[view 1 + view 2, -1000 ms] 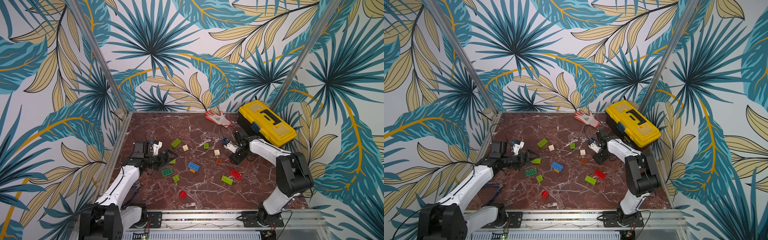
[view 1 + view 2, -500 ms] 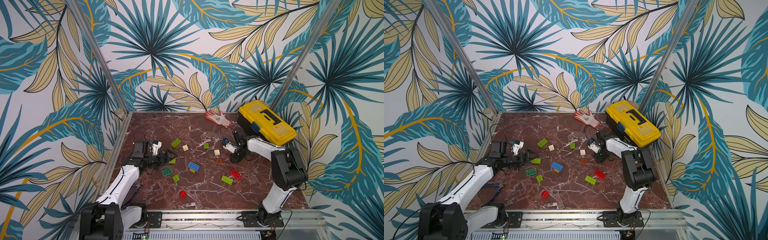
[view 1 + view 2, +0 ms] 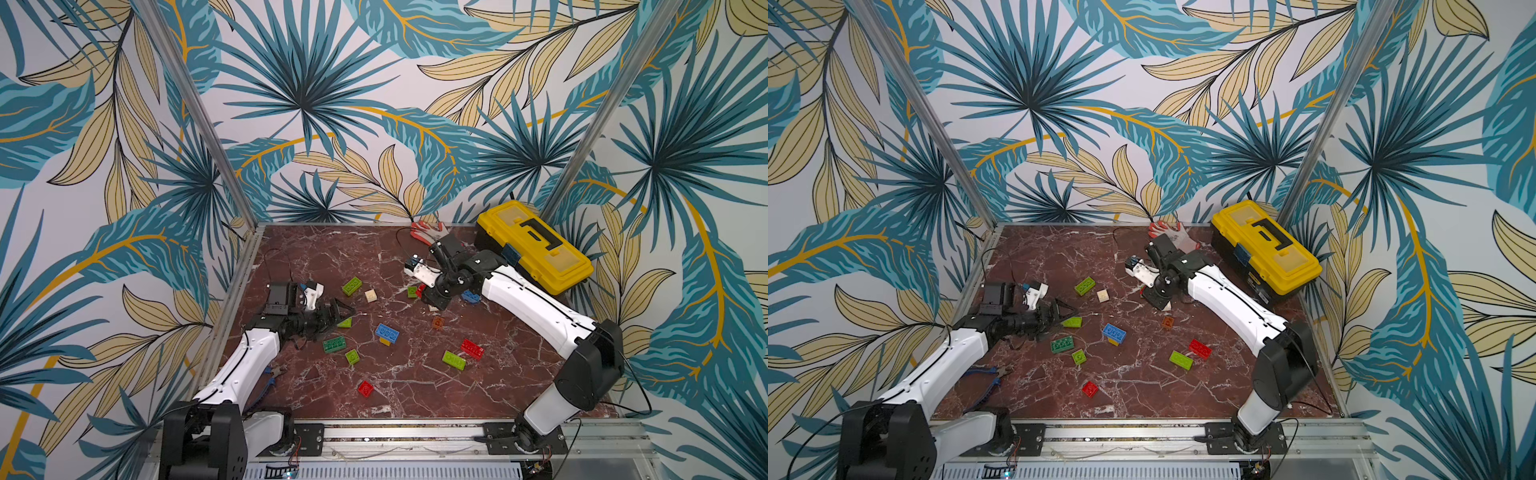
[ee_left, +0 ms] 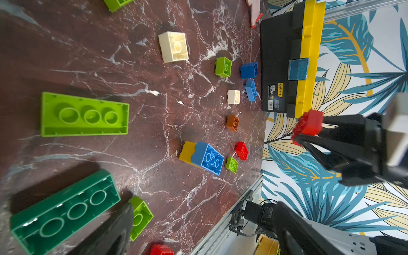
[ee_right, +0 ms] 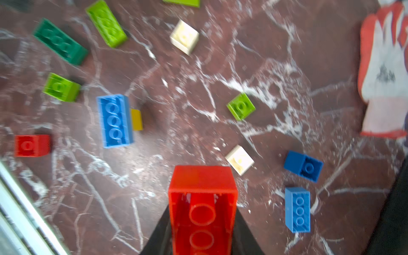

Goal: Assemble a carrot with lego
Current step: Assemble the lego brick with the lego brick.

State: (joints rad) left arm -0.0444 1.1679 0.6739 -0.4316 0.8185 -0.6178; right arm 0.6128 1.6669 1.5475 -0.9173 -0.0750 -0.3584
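Lego bricks lie scattered on the marble table [image 3: 316, 257]. Among them are a lime oblong [image 3: 351, 286], a cream square [image 3: 370, 295], a blue brick on a yellow one [image 3: 387, 332], a dark green oblong [image 3: 334, 344], an orange one [image 3: 438, 322] and a red oblong [image 3: 472, 348]. My right gripper [image 5: 202, 220] is shut on a red oblong brick [image 5: 202, 209], held hollow side toward the wrist camera well above the table. In a top view that red brick [image 3: 420, 289] shows beside a small green one. My left gripper [image 3: 345, 313] stands open and empty, above a lime brick [image 4: 85, 114].
A yellow toolbox [image 3: 534, 245] fills the back right corner, with a red-and-white work glove [image 3: 424, 230] beside it. Blue-handled pliers [image 3: 992, 372] lie under the left arm. Metal rails and patterned walls close in the table.
My right gripper has shut on the red brick and shifted left, toward the table's middle. The left arm has not moved.
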